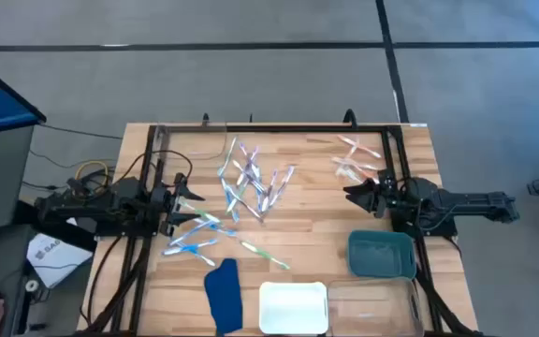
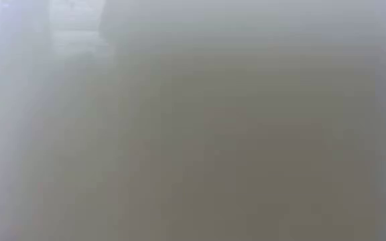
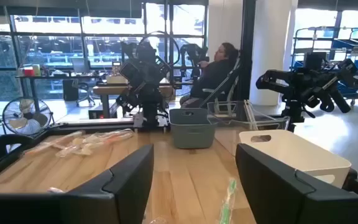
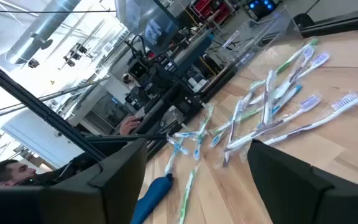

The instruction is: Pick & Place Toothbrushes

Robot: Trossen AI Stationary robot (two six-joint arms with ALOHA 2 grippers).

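Fingers spread wide and empty on both sides: the left gripper [image 1: 197, 198] hovers at the left table edge, just beside a small cluster of toothbrushes [image 1: 193, 236]; the right gripper [image 1: 349, 193] hangs opposite, near a few pink ones [image 1: 356, 159]. Between them lies the main pile [image 1: 254, 183]. Nearer the front sit a teal bin [image 1: 382, 255], white tray [image 1: 293, 306], clear tray [image 1: 372, 304] and blue cloth [image 1: 222, 294].
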